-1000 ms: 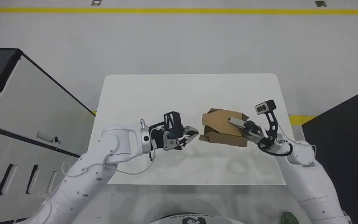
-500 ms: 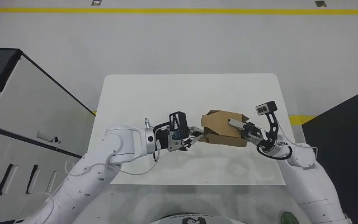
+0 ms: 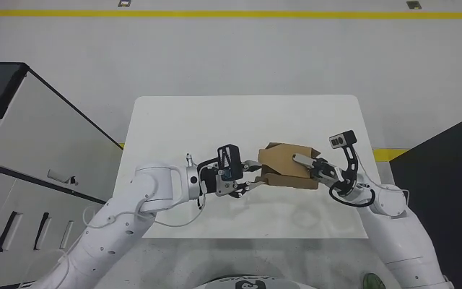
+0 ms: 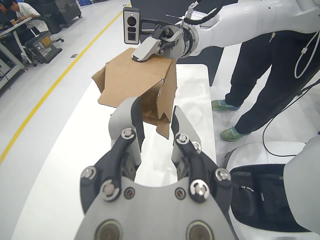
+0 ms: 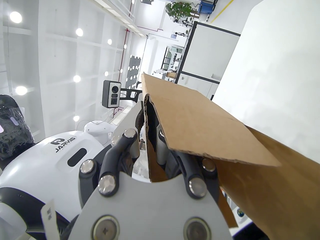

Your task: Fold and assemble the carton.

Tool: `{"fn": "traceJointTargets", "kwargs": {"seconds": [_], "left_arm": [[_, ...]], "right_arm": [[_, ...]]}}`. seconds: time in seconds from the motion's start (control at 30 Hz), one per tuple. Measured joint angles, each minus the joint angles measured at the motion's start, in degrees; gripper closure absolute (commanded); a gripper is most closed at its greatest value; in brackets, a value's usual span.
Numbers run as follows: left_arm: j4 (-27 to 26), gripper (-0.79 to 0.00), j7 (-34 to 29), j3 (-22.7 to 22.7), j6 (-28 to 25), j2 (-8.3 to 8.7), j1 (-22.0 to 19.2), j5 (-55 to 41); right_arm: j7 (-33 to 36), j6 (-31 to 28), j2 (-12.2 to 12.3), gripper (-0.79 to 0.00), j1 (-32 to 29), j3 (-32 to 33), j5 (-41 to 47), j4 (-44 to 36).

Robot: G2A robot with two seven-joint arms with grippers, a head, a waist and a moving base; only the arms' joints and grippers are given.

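A brown carton (image 3: pixel 285 165) is held partly unfolded above the white table (image 3: pixel 180 123), right of centre, its open end with loose flaps facing my left arm. My right gripper (image 3: pixel 303 160) is shut on the carton's wall (image 5: pixel 200 131), one finger over the top panel (image 4: pixel 140 73) and one inside. My left gripper (image 4: pixel 156 119) is open at the carton's open end, its fingertips either side of a lower flap (image 4: pixel 163 126). In the top view the left gripper (image 3: pixel 254 179) sits right at the carton's left edge.
A person in dark trousers (image 4: pixel 252 81) stands by the table's side near my right arm. A light grey cabinet (image 3: pixel 29 123) stands off the table's left side. Bare table surface (image 3: pixel 238 119) lies beyond the carton and toward the left edge.
My left gripper moved right toward the carton and now reaches its open end. The right gripper kept its hold, and the carton shifted slightly.
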Motion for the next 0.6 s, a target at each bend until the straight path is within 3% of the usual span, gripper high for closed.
{"fn": "traceJointTargets", "kwargs": {"seconds": [0.33,0.6], "left_arm": [[0.7,-0.280,-0.4,1.3,-0.2,-0.34,-1.1,-0.5],[0.9,-0.225,-0.6,2.1,-0.5,-0.57,-1.8,-0.6]], "right_arm": [[-0.5,-0.4,-0.2,0.000,0.2,-0.6,-0.1,0.1],[-1.7,-0.4,-0.4,0.000,1.0,-1.1,-0.4,0.7]]}}
